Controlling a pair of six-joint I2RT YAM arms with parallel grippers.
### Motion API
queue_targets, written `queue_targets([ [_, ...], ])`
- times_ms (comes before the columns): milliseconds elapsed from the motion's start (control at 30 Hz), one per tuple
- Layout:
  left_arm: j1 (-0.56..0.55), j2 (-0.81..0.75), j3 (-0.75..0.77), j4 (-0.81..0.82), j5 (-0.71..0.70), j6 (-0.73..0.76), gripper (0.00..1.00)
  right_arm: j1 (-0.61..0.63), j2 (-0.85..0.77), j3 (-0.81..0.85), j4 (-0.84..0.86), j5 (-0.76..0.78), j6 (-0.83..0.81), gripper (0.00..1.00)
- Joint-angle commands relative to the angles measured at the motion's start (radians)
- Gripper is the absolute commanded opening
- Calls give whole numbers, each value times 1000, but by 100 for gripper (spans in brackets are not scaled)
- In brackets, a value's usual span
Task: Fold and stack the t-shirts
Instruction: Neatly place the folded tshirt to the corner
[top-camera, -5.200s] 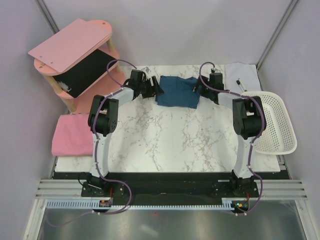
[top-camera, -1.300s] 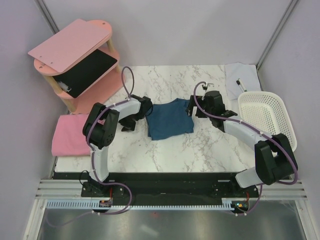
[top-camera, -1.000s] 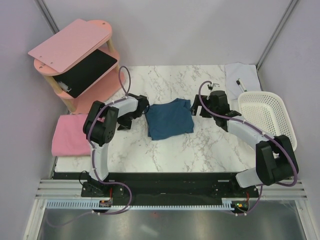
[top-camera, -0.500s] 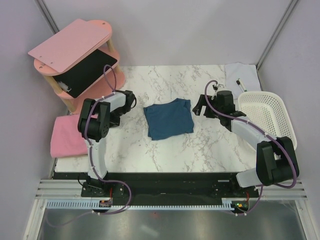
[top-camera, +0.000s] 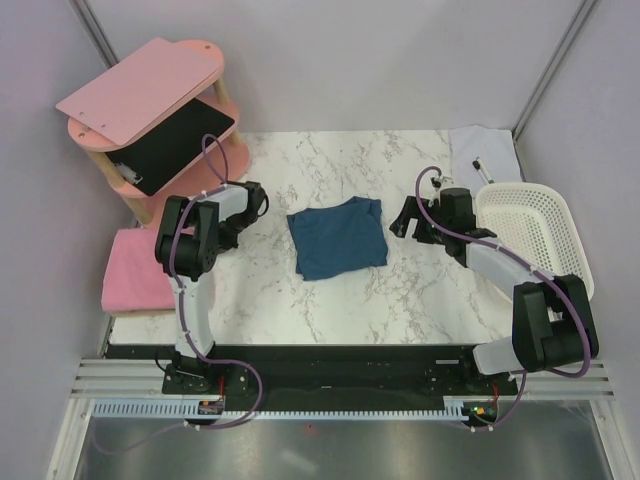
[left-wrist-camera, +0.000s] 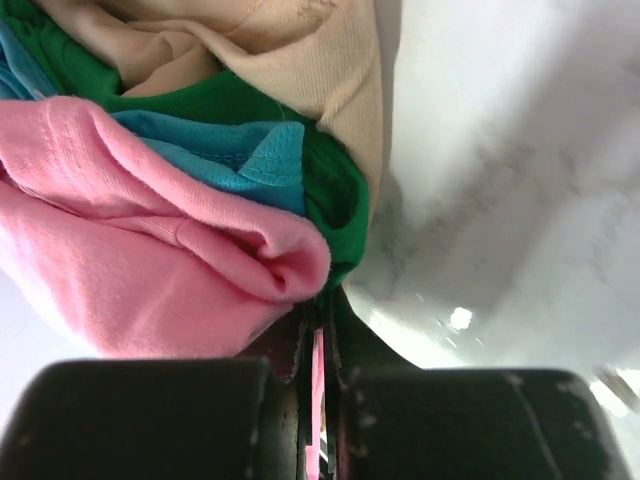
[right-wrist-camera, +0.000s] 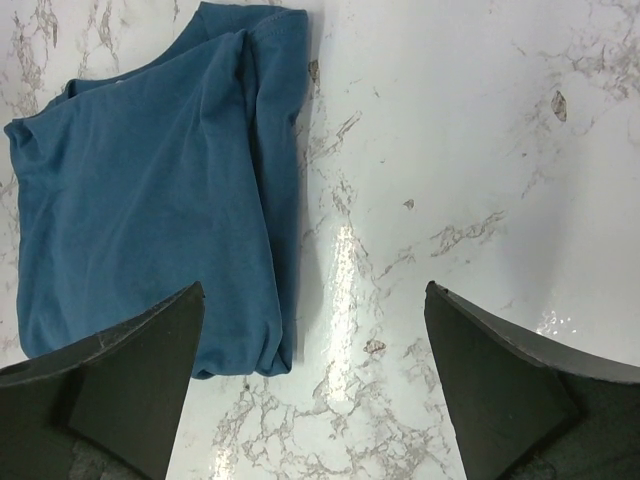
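The blue shirt lies folded, right claw wide beside it — the left claw pinches the pink shirt, which already lies folded on the stack.

One teal-blue t-shirt, one pink t-shirt, one pink shelf, one black panel, one white basket, one white cloth, one pen, two robot arms, one marble table

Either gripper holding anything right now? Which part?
Left gripper looks shut on the soft pink t-shirt, pinching a folded edge of the cloth. Right gripper is open and empty beside the dark teal-blue t-shirt.
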Motion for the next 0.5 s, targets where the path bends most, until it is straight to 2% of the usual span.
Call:
queue_targets([
  [0, -80, -47, 5, 112, 244, -19, 2, -4, 10, -11, 44, -35, 20, 98],
  [167, -161, -58, 92, 111, 351, -16, 2, -5, 27, -21, 60, -42, 23, 98],
  [400, -213, 61, 353, 27, 397, -48, 2, -5, 42, -40, 63, -49, 18, 98],
  [467, -215, 84, 424, -6, 390, -58, 9, -5, 41, -46, 63, -52, 17, 98],
])
